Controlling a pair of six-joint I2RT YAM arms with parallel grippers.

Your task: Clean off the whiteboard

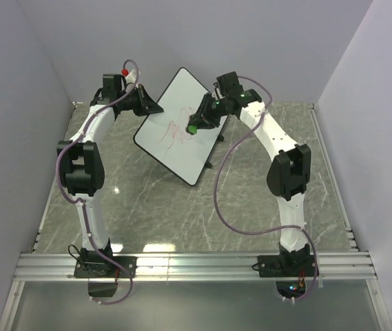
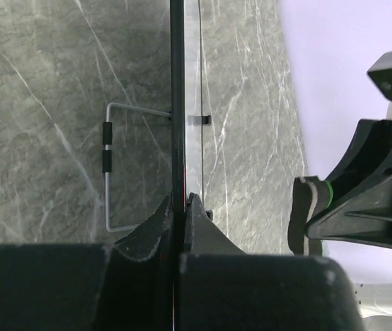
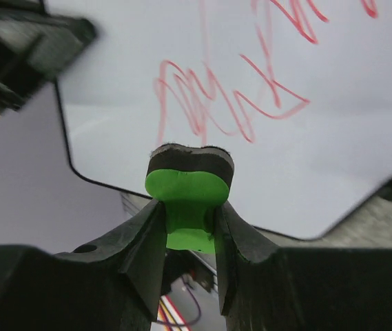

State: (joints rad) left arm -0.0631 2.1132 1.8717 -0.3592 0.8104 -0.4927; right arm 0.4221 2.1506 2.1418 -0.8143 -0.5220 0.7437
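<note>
Left wrist: left hand (image 2: pixel 180 201) clamps whiteboard (image 2: pixel 177 83) edge.

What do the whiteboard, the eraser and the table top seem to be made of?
Whiteboard: smooth white face, likely coated sheet or plastic, with a thin black rim.
Eraser: green body, probably plastic, with a dark matte pad, perhaps felt.
Table: grey veined stone look, polished, since it reflects light; may be laminate.

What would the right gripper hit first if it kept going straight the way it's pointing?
The whiteboard, most likely. The right gripper holds a green eraser sticking out ahead, so its dark pad would meet the board's face near the red scribbles. Whether there is a gap between them is unclear.
</note>
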